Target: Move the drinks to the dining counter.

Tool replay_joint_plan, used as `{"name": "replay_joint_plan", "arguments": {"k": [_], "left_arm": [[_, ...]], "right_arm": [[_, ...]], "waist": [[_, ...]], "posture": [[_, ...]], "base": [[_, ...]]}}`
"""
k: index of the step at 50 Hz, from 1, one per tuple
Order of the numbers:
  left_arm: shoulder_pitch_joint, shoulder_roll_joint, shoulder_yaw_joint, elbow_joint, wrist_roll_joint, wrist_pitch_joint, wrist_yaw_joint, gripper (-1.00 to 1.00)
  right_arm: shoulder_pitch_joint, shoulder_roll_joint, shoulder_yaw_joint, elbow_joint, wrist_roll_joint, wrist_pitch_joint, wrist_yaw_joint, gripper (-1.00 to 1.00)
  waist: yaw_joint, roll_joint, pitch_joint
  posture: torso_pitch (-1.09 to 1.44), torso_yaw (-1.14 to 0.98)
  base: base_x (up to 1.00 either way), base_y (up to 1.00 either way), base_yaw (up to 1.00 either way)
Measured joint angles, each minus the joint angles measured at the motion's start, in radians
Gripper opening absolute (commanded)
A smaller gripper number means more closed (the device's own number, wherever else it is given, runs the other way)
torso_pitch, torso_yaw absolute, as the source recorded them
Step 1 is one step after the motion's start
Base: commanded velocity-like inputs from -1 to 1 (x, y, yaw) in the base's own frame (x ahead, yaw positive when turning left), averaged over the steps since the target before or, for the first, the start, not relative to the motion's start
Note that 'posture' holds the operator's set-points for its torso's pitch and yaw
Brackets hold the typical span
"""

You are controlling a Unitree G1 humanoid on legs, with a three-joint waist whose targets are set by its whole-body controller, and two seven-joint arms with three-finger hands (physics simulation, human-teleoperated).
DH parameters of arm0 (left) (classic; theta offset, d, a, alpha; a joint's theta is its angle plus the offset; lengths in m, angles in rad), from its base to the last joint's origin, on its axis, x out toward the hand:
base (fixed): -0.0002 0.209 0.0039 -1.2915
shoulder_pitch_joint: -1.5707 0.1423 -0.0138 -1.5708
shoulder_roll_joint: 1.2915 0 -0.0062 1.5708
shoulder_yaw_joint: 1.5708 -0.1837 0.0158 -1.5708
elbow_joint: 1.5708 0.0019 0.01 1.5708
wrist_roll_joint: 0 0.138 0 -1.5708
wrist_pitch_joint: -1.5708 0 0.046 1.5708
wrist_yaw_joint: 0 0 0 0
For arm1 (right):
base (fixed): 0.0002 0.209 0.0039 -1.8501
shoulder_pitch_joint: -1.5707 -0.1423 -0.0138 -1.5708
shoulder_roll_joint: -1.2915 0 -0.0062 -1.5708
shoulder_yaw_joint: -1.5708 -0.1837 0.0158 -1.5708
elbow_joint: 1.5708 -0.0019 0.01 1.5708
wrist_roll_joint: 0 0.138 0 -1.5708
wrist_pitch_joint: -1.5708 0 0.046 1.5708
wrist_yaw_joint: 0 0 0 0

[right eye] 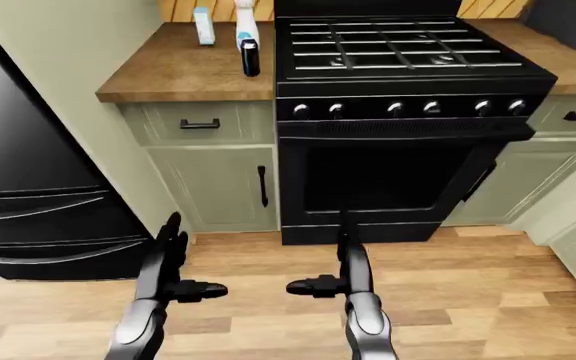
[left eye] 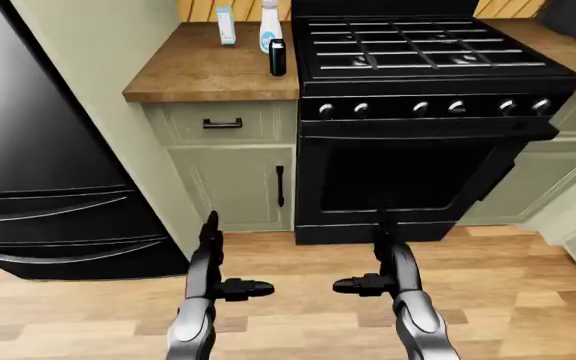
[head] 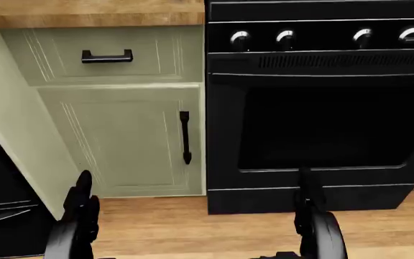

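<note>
- In the left-eye view we see the whole black gas stove (left eye: 433,82), its grated top and six round silver knobs in a row; the head view shows only four knobs and the dark oven door below them.
- The wooden countertop (left eye: 203,71), brown with a grained surface, lies at 11 o'clock in the left-eye view; the head view catches only its lower edge at 11 o'clock.
- On that countertop, at 12 o'clock in the left-eye view, stand three drinks close together: a pale blue carton (left eye: 226,25), a white bottle with a blue band (left eye: 269,26), and a dark can (left eye: 278,57) nearest the stove. The head view shows none of them.
- The glossy black fridge (left eye: 38,157) fills 9 o'clock in the eye views, with curved drawer fronts low down.
- The pale green cabinet (head: 124,137) has one drawer and one panelled door, each with a black bar handle.
- Our left hand (left eye: 218,274) and right hand (left eye: 383,270) hang at 6 o'clock over the plank floor (left eye: 298,311), fingers held together, thumbs pointing inward, holding nothing and well apart from the drinks.
</note>
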State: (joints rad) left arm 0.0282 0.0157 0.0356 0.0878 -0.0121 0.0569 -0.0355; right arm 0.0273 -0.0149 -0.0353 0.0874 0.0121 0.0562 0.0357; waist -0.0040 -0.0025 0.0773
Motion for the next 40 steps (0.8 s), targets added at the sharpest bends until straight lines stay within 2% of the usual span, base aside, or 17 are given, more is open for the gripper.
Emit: {"name": "replay_joint_plan", "arguments": {"k": [1, 3, 5, 7, 13, 17, 24, 32, 37, 40], "left_arm": [[-0.003, 0.001, 0.003, -0.016, -0.004, 0.002, 0.0, 1.0], [-0.032, 0.005, 0.015, -0.061, -0.015, 0.0, 0.002, 1.0], [-0.038, 0.006, 0.016, -0.084, -0.018, 0.004, 0.007, 1.0], [-0.022, 0.004, 0.009, -0.091, -0.015, 0.015, 0.009, 1.0], [-0.011, 0.009, 0.0, -0.132, 0.0, 0.075, 0.002, 1.0], [-0.029, 0.012, 0.011, -0.192, 0.011, 0.119, -0.001, 1.0], [-0.071, 0.025, 0.039, -0.394, -0.007, 0.278, -0.015, 1.0], [-0.155, 0.036, 0.034, -0.602, -0.026, 0.509, -0.016, 1.0], [-0.194, 0.049, 0.058, -0.675, -0.038, 0.602, -0.01, 1.0], [-0.212, 0.06, 0.077, -0.714, -0.049, 0.65, -0.006, 1.0]], "right_arm": [[0.001, -0.002, 0.0, -0.021, 0.002, 0.002, 0.001, 1.0], [-0.025, -0.006, -0.009, -0.052, 0.005, -0.022, 0.001, 1.0], [-0.034, -0.005, -0.015, -0.035, 0.008, -0.049, -0.002, 1.0], [-0.019, -0.006, -0.015, -0.035, 0.011, -0.039, -0.004, 1.0], [-0.023, -0.008, -0.016, -0.061, 0.01, 0.008, -0.009, 1.0], [-0.036, -0.01, -0.016, -0.129, 0.013, 0.054, -0.01, 1.0], [-0.051, -0.016, -0.038, -0.272, 0.024, 0.131, -0.015, 1.0], [-0.105, -0.025, -0.044, -0.44, 0.039, 0.307, -0.028, 1.0], [-0.121, -0.026, -0.059, -0.571, 0.061, 0.417, -0.04, 1.0], [-0.11, -0.029, -0.05, -0.631, 0.077, 0.446, -0.037, 1.0]], "waist": [[-0.001, -0.004, -0.01], [0.005, -0.004, -0.059], [0.007, -0.01, -0.041], [0.007, -0.008, -0.054], [0.007, -0.004, -0.054], [0.008, -0.003, -0.063], [0.01, -0.004, -0.077], [0.008, -0.003, -0.072], [0.01, -0.004, -0.069], [0.009, -0.005, -0.067]], "posture": [[0.0, 0.0], [0.0, 0.0], [0.0, 0.0], [0.0, 0.0], [0.0, 0.0], [0.0, 0.0], [0.0, 0.0], [0.0, 0.0], [0.0, 0.0], [0.0, 0.0]], "base": [[0.0, 0.0, 0.0], [0.0, 0.0, 0.0], [0.0, 0.0, 0.0], [0.0, 0.0, 0.0], [0.0, 0.0, 0.0], [0.0, 0.0, 0.0], [0.0, 0.0, 0.0], [0.0, 0.0, 0.0], [0.0, 0.0, 0.0], [0.0, 0.0, 0.0]]}}
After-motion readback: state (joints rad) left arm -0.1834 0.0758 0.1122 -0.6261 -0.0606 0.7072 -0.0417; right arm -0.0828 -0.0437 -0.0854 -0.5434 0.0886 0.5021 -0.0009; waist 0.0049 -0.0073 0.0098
